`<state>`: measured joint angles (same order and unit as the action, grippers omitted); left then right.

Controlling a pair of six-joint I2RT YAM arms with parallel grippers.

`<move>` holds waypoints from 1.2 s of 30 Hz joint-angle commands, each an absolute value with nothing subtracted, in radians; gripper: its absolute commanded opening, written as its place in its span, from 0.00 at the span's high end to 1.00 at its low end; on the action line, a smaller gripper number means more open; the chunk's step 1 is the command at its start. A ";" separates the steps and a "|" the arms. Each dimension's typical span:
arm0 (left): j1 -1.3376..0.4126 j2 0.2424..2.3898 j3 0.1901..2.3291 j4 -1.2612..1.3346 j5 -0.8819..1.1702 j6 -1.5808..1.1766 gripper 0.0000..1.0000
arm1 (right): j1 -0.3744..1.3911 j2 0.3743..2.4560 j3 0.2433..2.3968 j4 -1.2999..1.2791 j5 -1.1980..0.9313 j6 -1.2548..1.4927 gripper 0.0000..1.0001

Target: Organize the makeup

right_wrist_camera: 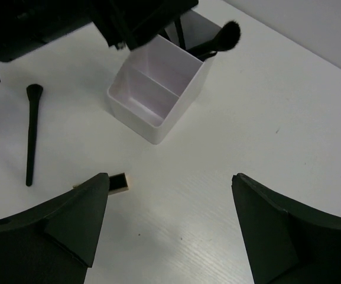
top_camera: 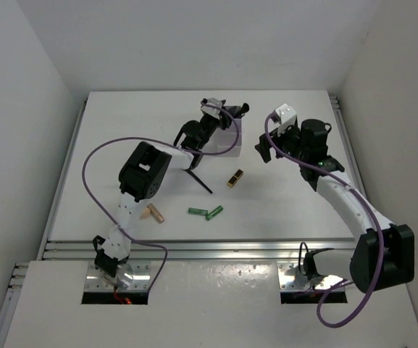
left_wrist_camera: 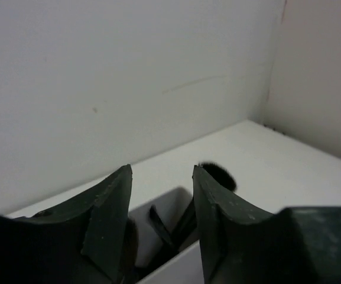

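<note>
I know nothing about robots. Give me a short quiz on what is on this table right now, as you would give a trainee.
1. True or false: the white box holds a black brush.
2. How many green tubes lie on the table? A one, B two, C four.
3. Fill in: the right gripper hovers, jaws open, near the black-gold ____.
Key: 1 true; 2 B; 3 palette.
</note>
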<state>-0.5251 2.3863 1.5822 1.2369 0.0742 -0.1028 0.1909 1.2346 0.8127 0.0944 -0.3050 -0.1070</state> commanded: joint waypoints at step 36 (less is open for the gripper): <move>0.061 1.221 1.010 -0.419 -0.362 -0.245 0.26 | 0.726 2.396 1.985 -0.678 -0.051 -0.081 0.28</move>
